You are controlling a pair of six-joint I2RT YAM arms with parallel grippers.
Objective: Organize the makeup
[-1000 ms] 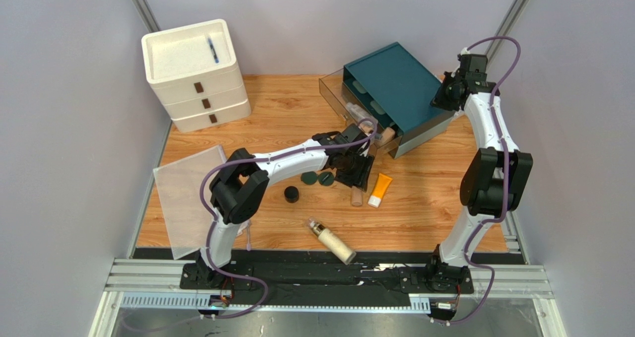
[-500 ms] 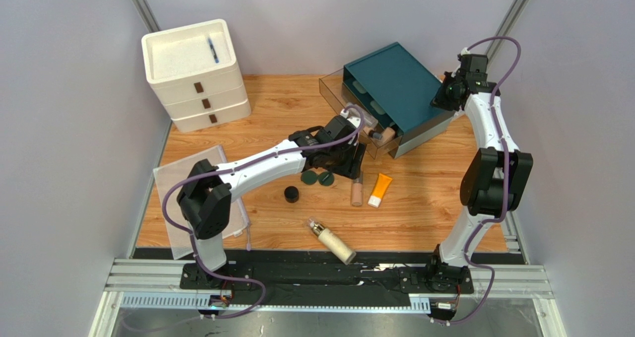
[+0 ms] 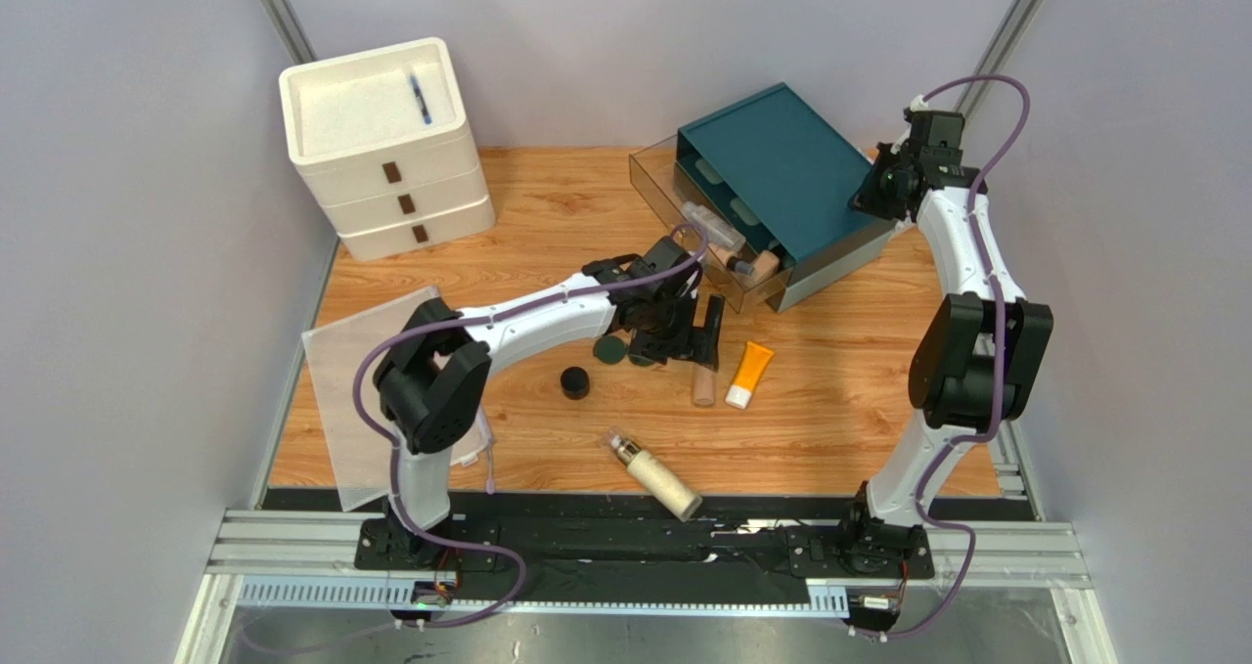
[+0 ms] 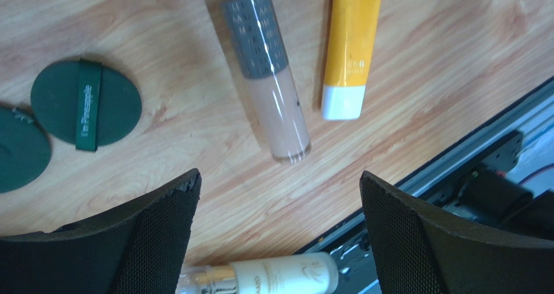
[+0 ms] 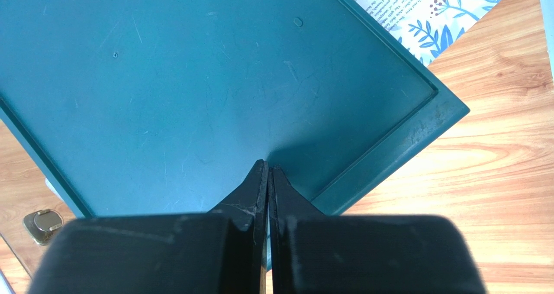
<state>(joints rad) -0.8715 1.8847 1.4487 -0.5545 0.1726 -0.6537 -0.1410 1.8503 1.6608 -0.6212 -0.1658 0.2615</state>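
The grey-capped beige bottle [image 4: 266, 73] lay flat beside the white-capped orange tube [image 4: 351, 41]; left tool [image 4: 279, 183] spread, right tool [image 5: 268, 170] pressed together.

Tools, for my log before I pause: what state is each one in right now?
Left tool: open, holding nothing, near the beige bottle.
Right tool: closed, nothing between its fingers, above the teal box.
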